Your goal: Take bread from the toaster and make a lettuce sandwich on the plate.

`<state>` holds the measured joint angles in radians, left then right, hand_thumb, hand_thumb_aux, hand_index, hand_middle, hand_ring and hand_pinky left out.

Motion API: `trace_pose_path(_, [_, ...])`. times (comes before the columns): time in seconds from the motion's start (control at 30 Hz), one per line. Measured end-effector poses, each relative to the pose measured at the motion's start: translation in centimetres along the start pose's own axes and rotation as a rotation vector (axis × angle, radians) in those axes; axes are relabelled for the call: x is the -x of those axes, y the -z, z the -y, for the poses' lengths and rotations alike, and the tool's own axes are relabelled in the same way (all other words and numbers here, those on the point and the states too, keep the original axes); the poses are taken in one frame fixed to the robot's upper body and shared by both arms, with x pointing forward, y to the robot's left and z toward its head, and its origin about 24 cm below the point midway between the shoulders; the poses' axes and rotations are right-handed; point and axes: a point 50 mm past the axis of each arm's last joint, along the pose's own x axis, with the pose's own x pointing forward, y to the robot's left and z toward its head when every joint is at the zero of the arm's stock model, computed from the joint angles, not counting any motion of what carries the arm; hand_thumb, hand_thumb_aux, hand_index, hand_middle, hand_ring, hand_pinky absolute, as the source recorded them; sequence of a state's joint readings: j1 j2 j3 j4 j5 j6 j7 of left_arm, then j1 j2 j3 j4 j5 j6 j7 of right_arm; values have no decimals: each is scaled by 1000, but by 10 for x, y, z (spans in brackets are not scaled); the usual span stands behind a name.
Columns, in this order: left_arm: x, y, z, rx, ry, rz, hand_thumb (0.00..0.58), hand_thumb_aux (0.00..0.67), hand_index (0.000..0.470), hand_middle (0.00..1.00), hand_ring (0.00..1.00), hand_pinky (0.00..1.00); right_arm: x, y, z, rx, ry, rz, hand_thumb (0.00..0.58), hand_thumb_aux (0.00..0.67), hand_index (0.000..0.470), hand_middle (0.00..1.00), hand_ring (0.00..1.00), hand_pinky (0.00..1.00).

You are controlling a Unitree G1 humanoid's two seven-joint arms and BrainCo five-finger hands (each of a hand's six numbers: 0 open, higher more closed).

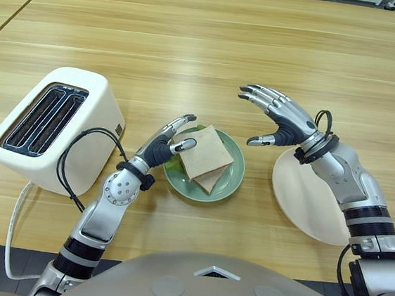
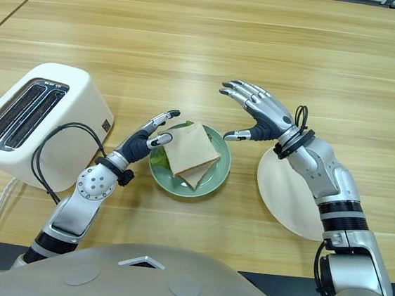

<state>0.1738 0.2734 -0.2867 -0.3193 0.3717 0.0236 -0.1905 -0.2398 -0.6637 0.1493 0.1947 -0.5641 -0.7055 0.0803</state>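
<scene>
Bread slices (image 1: 206, 159) lie stacked on the green plate (image 1: 225, 186) just right of my left hand (image 1: 161, 148), one corner pointing at its open, empty fingers (lettuce (image 1: 173, 164) peeks out beneath). My right hand (image 1: 281, 121), also open and empty, hovers farther off, so left is nearer.

Two bread slices (image 1: 207, 156) lie stacked on lettuce (image 1: 173, 165) on the green plate (image 1: 231, 181). The left hand (image 1: 161, 146) sits at its left rim; the right hand (image 1: 282, 118) hovers spread, near its right. The toaster (image 1: 99, 106) stands left.
</scene>
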Motion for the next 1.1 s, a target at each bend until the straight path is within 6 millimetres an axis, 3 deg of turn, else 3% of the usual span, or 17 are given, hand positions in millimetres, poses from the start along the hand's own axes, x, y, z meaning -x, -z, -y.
trace_pose_path(0.33, [16, -31, -27, -148, -79, 157, 0, 0, 0, 0, 0, 0, 2, -11, -5, -30, -103, 80, 0, 0, 0, 0, 0, 0])
trace_pose_path(0.37, [24, -32, -25, -176, -26, 175, 156, 97, 68, 0, 0, 0, 10, -18, -5, -66, -149, 124, 0, 0, 0, 0, 0, 0])
trace_pose_path(0.4, [29, -32, -24, -184, 14, 179, 268, 179, 125, 0, 0, 0, 15, -22, -5, -87, -179, 143, 0, 0, 0, 0, 0, 0])
trace_pose_path(0.43, [43, -31, -22, -182, 101, 192, 485, 399, 280, 0, 0, 0, 27, -30, -3, -133, -228, 173, 0, 0, 0, 267, 267, 267])
trace_pose_path(0.47, [52, -30, -21, -177, 159, 193, 578, 633, 444, 855, 855, 855, 35, -34, 0, -162, -262, 184, 349, 247, 173, 863, 863, 863])
trace_pose_path(0.5, [61, -28, -22, -177, 213, 187, 580, 670, 470, 1000, 1000, 1000, 43, -39, 4, -185, -300, 194, 580, 652, 457, 1000, 1000, 1000])
trace_pose_path(0.57, [78, -24, -25, -168, 307, 168, 580, 670, 470, 1000, 1000, 1000, 57, -52, 4, -244, -406, 227, 580, 670, 470, 1000, 1000, 1000])
trace_pose_path(0.63, [90, -20, -22, -157, 416, 144, 580, 670, 470, 1000, 1000, 1000, 68, -68, -9, -313, -550, 256, 580, 670, 470, 1000, 1000, 1000])
trace_pose_path(0.8, [97, -4, -21, -189, 551, 63, 580, 670, 470, 1000, 1000, 1000, 84, -80, -43, -369, -810, 199, 580, 670, 470, 1000, 1000, 1000])
trace_pose_path(0.97, [92, 28, 13, -303, 735, -64, 580, 670, 470, 1000, 1000, 1000, 81, -79, -85, -333, -921, 120, 580, 670, 470, 1000, 1000, 1000])
trace_pose_path(1.1, [60, 32, 24, -432, 692, -11, 580, 670, 470, 1000, 1000, 1000, 51, -73, -96, -270, -811, 123, 580, 670, 470, 1000, 1000, 1000])
